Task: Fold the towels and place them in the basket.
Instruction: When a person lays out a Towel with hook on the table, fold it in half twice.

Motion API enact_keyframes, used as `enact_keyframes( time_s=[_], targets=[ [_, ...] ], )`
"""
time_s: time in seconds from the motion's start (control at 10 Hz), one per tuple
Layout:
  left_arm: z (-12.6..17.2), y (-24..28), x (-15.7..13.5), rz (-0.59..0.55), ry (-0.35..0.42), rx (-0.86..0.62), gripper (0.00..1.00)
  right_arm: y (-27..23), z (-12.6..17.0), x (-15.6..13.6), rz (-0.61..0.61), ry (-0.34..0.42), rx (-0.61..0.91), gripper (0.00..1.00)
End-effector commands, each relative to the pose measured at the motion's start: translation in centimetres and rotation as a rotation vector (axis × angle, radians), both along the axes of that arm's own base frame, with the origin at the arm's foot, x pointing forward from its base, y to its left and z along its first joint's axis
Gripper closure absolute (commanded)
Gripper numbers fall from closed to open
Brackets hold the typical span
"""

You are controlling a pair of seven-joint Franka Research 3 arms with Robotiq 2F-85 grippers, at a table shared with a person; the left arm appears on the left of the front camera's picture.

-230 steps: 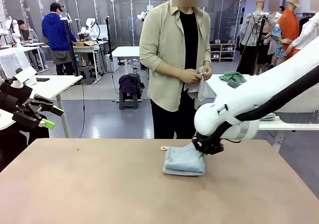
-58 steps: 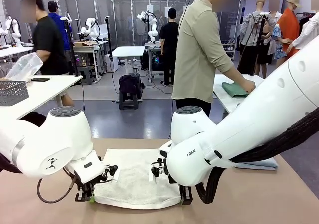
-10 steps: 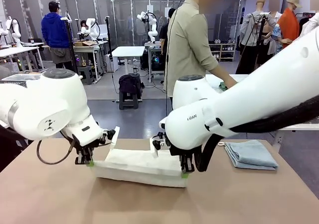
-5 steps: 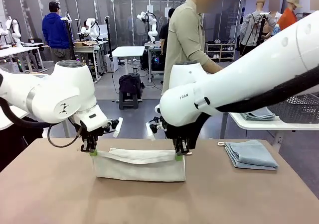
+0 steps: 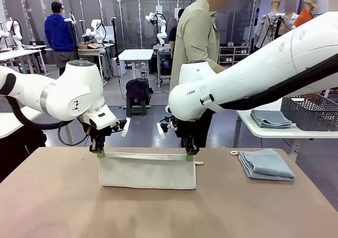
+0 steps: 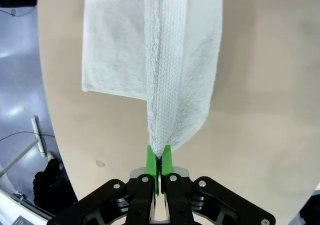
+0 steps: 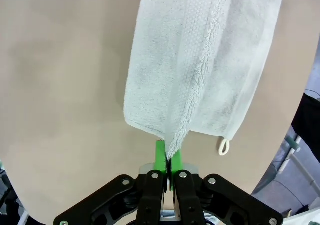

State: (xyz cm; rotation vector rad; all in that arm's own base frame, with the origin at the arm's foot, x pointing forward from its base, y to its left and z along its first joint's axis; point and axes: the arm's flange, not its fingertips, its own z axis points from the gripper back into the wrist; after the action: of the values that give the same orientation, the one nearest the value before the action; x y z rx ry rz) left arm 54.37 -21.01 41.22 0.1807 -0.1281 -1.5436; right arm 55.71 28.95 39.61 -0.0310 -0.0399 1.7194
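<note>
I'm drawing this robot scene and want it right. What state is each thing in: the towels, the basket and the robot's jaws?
white towel: doubled over, held up by its top corners, bottom edge on the table.
near blue-grey towel: folded, lying on the table.
far blue-grey towel: folded, on the side table.
basket: upright on the side table; contents unclear.
left gripper: jaws shut on the white towel.
right gripper: jaws shut on the white towel.

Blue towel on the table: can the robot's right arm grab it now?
Probably not yet: its fingers are shut on the white towel. The blue towel lies close, but it must let go first.
</note>
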Motion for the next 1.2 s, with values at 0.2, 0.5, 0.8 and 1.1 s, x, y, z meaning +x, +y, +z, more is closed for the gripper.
enact_keyframes(
  time_s=[0.2,0.5,0.8,1.1],
  targets=[
    [-1.9,-0.5,4.0,-0.035,0.026,0.069,0.96,-0.1,-1.2,2.9,0.030,-0.049,-0.026,0.95],
    [-3.3,-1.0,6.0,-0.037,0.047,0.075,0.96,-0.3,-2.4,4.3,-0.008,-0.021,-0.016,0.95],
    [-3.7,-1.2,7.8,-0.038,0.056,0.064,0.96,-1.3,-4.1,6.1,-0.038,0.019,0.010,0.95],
    [-4.1,-1.1,9.7,-0.034,0.085,0.051,0.96,-2.4,-5.4,7.6,-0.064,0.057,0.033,0.95]
  ],
)
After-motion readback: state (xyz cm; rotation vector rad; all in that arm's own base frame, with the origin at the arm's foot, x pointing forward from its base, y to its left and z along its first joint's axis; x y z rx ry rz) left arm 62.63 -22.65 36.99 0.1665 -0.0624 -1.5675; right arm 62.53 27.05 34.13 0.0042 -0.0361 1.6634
